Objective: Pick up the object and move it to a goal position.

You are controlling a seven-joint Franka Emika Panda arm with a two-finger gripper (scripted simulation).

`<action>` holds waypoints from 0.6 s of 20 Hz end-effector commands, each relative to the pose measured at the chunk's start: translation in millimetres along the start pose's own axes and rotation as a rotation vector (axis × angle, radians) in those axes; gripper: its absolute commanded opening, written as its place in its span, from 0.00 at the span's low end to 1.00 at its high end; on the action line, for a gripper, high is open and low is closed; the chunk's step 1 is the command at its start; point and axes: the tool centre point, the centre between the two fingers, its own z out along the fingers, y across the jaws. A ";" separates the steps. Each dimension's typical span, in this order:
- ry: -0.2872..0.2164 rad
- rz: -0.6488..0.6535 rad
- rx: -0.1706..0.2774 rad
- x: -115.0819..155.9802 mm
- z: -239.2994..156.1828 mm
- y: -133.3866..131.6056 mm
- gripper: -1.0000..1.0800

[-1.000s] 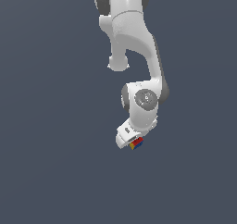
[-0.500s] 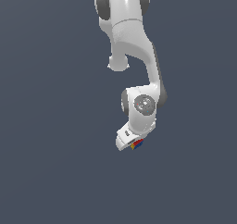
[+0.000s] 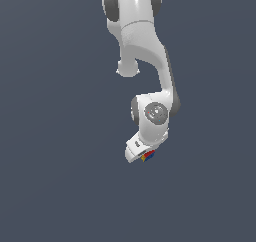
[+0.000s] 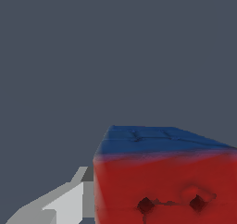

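The small cube [image 3: 147,155] with red, blue and yellow faces sits at the tip of my white gripper [image 3: 144,154], low in the middle of the exterior view. The gripper is shut on the cube. In the wrist view the cube [image 4: 166,181] fills much of the picture, with a red face toward the camera and a blue face beside it. One pale grey finger [image 4: 65,202] shows next to the cube; the other finger is hidden. The arm hangs down from the top of the exterior view.
A plain dark grey-blue surface [image 3: 55,136] fills the background in both views. No other objects, containers or edges show.
The wrist has moved slightly downward. The cube stays in the gripper at about the same place.
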 end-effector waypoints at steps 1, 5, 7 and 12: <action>0.000 0.000 0.000 -0.4 -0.5 0.1 0.00; 0.000 0.000 0.000 -4.6 -3.5 0.3 0.00; 0.000 0.000 0.000 -8.3 -6.2 0.6 0.00; 0.000 0.000 0.000 -23.0 -16.6 1.6 0.00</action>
